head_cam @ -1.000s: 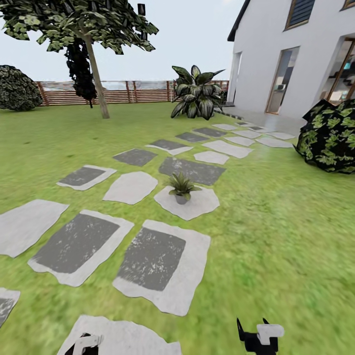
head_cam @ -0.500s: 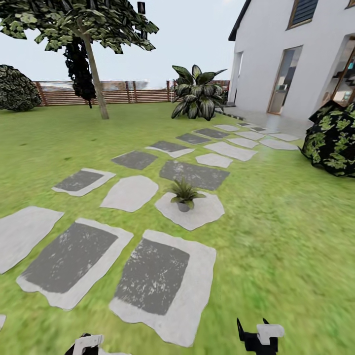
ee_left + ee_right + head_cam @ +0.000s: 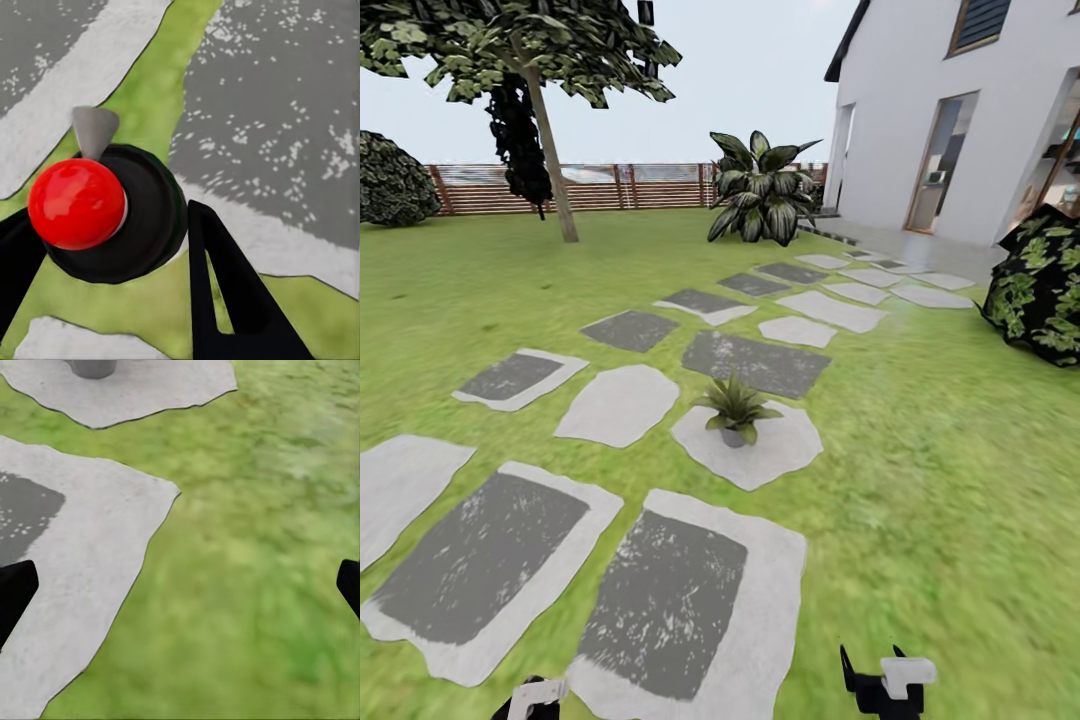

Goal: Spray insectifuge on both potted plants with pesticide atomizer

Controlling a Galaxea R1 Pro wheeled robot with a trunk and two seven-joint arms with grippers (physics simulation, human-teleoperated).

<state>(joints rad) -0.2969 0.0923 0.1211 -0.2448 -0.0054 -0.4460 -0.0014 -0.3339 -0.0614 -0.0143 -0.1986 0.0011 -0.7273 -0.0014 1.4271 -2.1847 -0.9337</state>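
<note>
Ahead, 1 potted plant (image 3: 737, 409) on stepping stone (image 3: 785, 452).

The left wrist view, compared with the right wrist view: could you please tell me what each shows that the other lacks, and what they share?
Left wrist view: a dark round object with a glossy red ball top between the left gripper's black fingers, over a dark grey speckled stepping stone.

Right wrist view: the right gripper's fingers wide apart with nothing between, and the base of a round grey pot on a pale stone.

Both: green lawn and pale stone edges.
</note>
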